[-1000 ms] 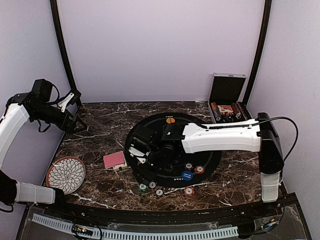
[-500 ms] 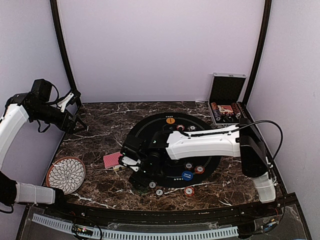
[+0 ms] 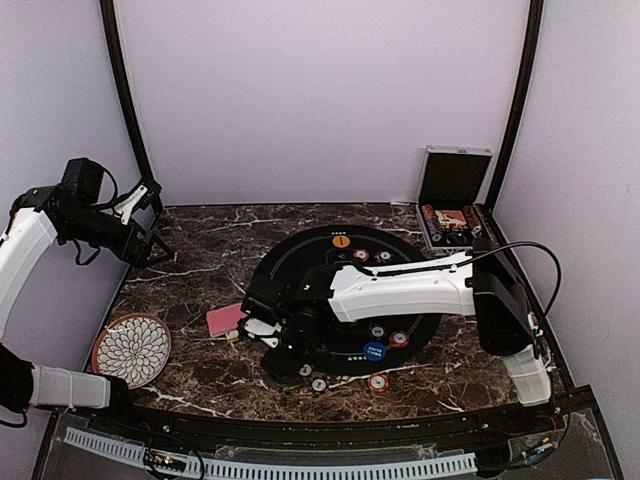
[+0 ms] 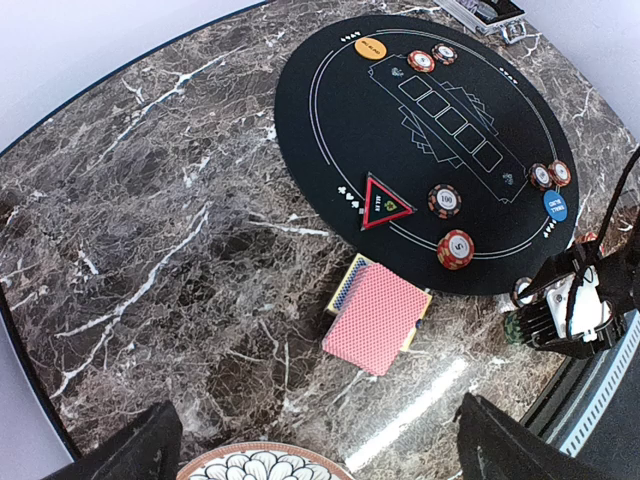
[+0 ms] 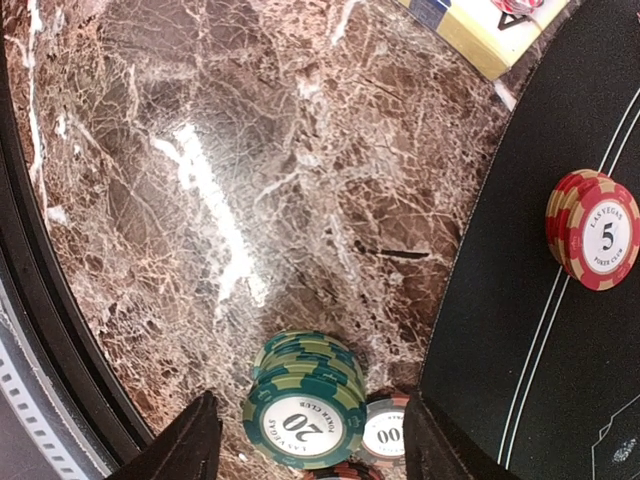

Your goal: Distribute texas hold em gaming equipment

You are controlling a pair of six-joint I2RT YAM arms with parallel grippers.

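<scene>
Poker chips (image 4: 455,249) sit in small stacks at several places on the round black mat (image 4: 330,110). The orange button disc (image 4: 371,46) lies at the mat's far rim and the blue button disc (image 4: 556,205) at its near rim. A green chip stack (image 5: 303,405) stands on the marble table (image 5: 150,150) just off the mat's near-left edge, beside another chip (image 5: 385,432). The right gripper (image 5: 310,425) hangs over this stack, its fingers spread to either side and clear of it, gripping nothing. The left gripper (image 4: 318,430) hovers well apart at the far left, likewise wide open and empty. The red-backed card deck (image 4: 377,317) lies askew beside the mat. Judged progress is roughly midway: both buttons and some chips are placed, while stray chips and all cards remain.
</scene>
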